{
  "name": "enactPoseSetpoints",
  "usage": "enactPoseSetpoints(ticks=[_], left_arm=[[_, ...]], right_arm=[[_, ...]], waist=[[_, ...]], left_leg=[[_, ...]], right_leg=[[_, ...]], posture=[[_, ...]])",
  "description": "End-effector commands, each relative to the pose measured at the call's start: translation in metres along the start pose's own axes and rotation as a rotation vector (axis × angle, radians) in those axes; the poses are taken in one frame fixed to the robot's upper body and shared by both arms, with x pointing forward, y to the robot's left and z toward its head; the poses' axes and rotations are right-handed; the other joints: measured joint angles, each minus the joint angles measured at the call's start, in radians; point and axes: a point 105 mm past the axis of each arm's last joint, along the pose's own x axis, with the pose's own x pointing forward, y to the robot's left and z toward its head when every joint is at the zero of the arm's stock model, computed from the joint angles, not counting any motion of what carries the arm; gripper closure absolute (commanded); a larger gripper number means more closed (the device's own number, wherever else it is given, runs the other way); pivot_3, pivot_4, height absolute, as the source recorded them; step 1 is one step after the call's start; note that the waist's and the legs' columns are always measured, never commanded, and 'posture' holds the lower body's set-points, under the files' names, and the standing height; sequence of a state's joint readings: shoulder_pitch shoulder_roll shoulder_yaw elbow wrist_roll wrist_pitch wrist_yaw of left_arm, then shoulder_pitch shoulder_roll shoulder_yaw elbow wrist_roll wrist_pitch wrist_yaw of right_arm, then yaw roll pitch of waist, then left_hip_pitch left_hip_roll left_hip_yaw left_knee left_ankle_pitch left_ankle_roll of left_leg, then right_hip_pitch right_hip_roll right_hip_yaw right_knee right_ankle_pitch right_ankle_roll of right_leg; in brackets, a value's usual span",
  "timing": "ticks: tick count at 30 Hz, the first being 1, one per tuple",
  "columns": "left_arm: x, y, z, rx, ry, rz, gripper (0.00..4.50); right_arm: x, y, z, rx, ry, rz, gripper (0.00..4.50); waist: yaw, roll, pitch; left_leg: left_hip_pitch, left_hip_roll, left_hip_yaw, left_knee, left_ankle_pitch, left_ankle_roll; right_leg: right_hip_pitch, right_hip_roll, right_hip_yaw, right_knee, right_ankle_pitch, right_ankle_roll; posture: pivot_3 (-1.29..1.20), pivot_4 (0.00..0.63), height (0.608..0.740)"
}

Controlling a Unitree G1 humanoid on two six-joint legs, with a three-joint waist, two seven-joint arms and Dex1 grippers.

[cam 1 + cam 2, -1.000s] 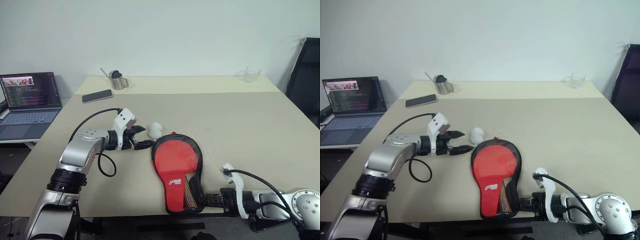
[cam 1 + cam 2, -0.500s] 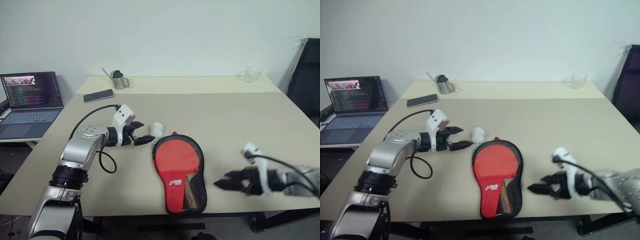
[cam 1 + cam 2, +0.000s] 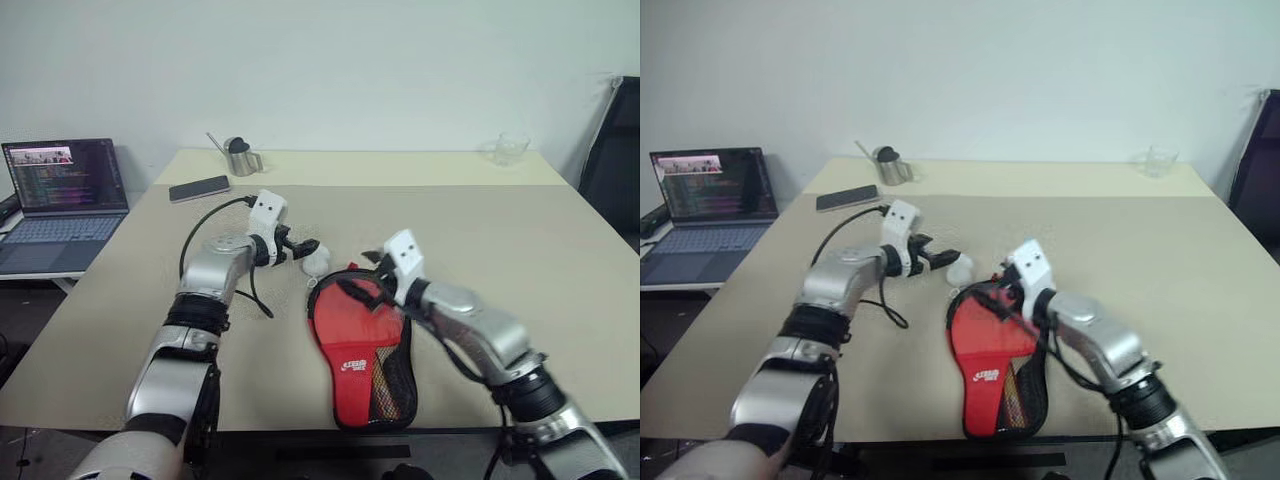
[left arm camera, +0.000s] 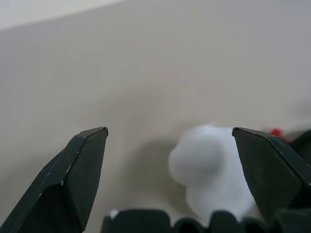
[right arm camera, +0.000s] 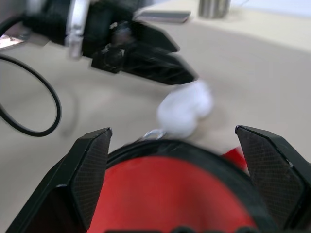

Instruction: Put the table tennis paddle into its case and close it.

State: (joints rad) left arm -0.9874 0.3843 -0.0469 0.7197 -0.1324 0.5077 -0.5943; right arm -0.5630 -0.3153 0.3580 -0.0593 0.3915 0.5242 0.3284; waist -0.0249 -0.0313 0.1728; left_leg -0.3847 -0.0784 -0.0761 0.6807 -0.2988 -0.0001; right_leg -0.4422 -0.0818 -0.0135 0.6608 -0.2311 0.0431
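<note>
Left eye view: the case (image 3: 365, 345) lies flat on the beige counter (image 3: 520, 250), near its front edge, with the table tennis paddle (image 3: 352, 322) inside it, red blade showing through the mesh. A small white lump (image 3: 317, 261) sits just beyond the case's round end. The left gripper (image 3: 301, 249) reaches toward that lump, its jaws apart and holding nothing. The right gripper (image 3: 362, 287) hovers over the round end of the case, jaws apart. Far behind the case stand a metal cup (image 3: 238, 158) and a phone (image 3: 198, 189); a laptop (image 3: 60, 200) sits on a side desk to the case's left.

Left wrist view: the two black fingers (image 4: 77, 177) stand wide apart, with the white lump between them on the counter, touching neither.

Right wrist view: the right gripper's fingers (image 5: 87, 170) are spread wide above the case's black rim and red blade. Just beyond the rim lies the white lump, with the left gripper's fingertips beside it.
</note>
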Motion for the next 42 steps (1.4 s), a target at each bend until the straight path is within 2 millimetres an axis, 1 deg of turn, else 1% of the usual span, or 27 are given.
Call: enactPoseSetpoints(ticks=[1,5,7,9,11,12,15,18,22,25,26,28,32,34,36,42], left_arm=[[0.009,-0.01,0.011,0.016,-0.035,-0.034,0.0],[0.013,-0.021,0.01,0.016,-0.046,-0.088,0.0],[0.015,-0.022,0.009,0.009,-0.05,-0.089,0.0],[0.019,-0.019,-0.009,0.026,0.03,-0.051,0.0],[0.022,-0.015,-0.023,0.046,0.096,-0.01,0.0],[0.022,-0.013,-0.028,0.051,0.115,0.005,0.0],[0.024,-0.01,-0.035,0.081,0.144,0.049,0.61],[0.026,-0.01,-0.039,0.114,0.152,0.064,1.75],[0.031,-0.014,-0.032,0.125,0.125,0.064,3.22],[0.035,-0.015,-0.021,0.195,0.094,0.081,4.0],[0.036,-0.014,-0.019,0.229,0.089,0.09,4.09],[0.038,-0.014,-0.012,0.282,0.079,0.108,4.1],[0.042,-0.014,0.013,0.441,0.043,0.167,4.1],[0.043,-0.013,0.03,0.61,0.038,0.233,4.1],[0.044,-0.015,0.041,0.729,0.034,0.272,4.1],[0.051,-0.032,0.057,0.889,0.001,0.298,4.1]], right_arm=[[0.002,0.004,-0.021,0.02,0.065,0.016,0.04],[0.002,0.003,-0.042,0.156,0.163,0.021,0.04],[0.002,0.005,-0.052,0.161,0.219,0.036,0.04],[0.002,0.017,-0.06,0.148,0.269,0.097,0.04],[0.002,0.025,-0.061,0.152,0.282,0.131,0.04],[0.002,0.027,-0.061,0.157,0.281,0.138,0.04],[0.003,0.029,-0.062,0.167,0.291,0.147,0.0],[0.003,0.028,-0.063,0.165,0.299,0.15,0.0],[0.005,0.029,-0.063,0.162,0.299,0.151,0.0],[0.006,0.03,-0.063,0.163,0.3,0.154,0.0],[0.006,0.03,-0.063,0.163,0.299,0.155,0.0],[0.006,0.031,-0.063,0.164,0.299,0.159,0.0],[0.005,0.034,-0.064,0.162,0.306,0.176,0.0],[0.003,0.035,-0.065,0.157,0.315,0.188,0.0],[0.001,0.036,-0.065,0.154,0.322,0.193,0.0],[-0.006,0.038,-0.066,0.142,0.339,0.199,0.0]], waist=[[0.0,0.0,0.0],[-0.007,0.0,0.0],[-0.008,0.0,-0.001],[-0.008,0.0,-0.002],[-0.008,0.0,-0.005],[-0.008,0.0,-0.006],[-0.008,-0.002,-0.008],[-0.007,-0.002,-0.013],[-0.007,-0.001,-0.013],[-0.007,-0.001,-0.013],[-0.006,-0.001,-0.013],[-0.006,-0.001,-0.013],[-0.005,-0.001,-0.013],[-0.005,-0.001,-0.013],[-0.005,-0.002,-0.013],[-0.006,-0.002,-0.012]], left_leg=[[0.0,0.0,0.0,0.0,0.0,0.0],[0.001,0.001,0.0,0.0,0.0,0.0],[0.003,0.001,0.0,0.0,0.0,0.0],[0.005,0.002,0.0,0.0,0.0,0.0],[0.006,0.002,0.0,0.0,0.0,0.0],[0.006,0.002,0.0,0.0,0.0,0.0],[0.007,0.002,0.0,0.0,0.0,0.0],[0.007,0.002,0.0,0.0,0.0,0.0],[0.013,0.002,0.0,0.0,0.0,0.0],[0.022,0.003,-0.001,-0.002,-0.002,0.003],[0.022,0.002,-0.002,-0.002,-0.002,0.003],[0.022,0.002,-0.002,-0.002,-0.002,0.003],[0.022,0.002,-0.002,-0.001,-0.002,0.002],[0.021,0.002,-0.002,-0.001,-0.002,0.002],[0.021,0.002,-0.002,-0.001,-0.002,0.002],[0.021,0.002,-0.002,-0.002,-0.002,0.002]], right_leg=[[0.0,0.0,0.0,0.0,0.0,0.0],[0.0,0.001,0.0,0.003,0.0,0.0],[0.001,0.001,0.001,0.003,0.0,0.0],[0.001,0.002,0.001,0.004,0.0,-0.001],[0.003,0.002,0.001,0.004,0.0,-0.001],[0.003,0.002,0.002,0.004,0.0,-0.001],[0.003,0.003,0.002,0.004,0.0,-0.001],[0.004,0.003,0.002,0.004,0.001,0.0],[0.009,0.003,0.002,0.004,0.001,-0.001],[0.02,0.004,0.001,0.003,0.001,-0.001],[0.02,0.006,0.001,0.002,0.001,0.0],[0.02,0.007,0.001,0.002,0.001,0.0],[0.02,0.007,0.001,0.002,0.001,0.0],[0.02,0.007,0.001,0.002,0.001,0.0],[0.02,0.007,0.001,0.002,0.001,0.0],[0.019,0.007,0.0,0.001,0.001,0.0]], posture=[[0.0,0.15,0.74],[0.0,0.15,0.74],[0.0,0.15,0.74],[0.0,0.15,0.74],[0.0,0.15,0.74],[0.0,0.15,0.74],[0.0,0.15,0.74],[0.0,0.15,0.74],[0.0,0.15,0.74],[0.0,0.15,0.74],[0.0,0.15,0.74],[0.0,0.15,0.74],[0.0,0.15,0.74],[0.0,0.15,0.74],[0.0,0.15,0.74],[0.0,0.15,0.74]])
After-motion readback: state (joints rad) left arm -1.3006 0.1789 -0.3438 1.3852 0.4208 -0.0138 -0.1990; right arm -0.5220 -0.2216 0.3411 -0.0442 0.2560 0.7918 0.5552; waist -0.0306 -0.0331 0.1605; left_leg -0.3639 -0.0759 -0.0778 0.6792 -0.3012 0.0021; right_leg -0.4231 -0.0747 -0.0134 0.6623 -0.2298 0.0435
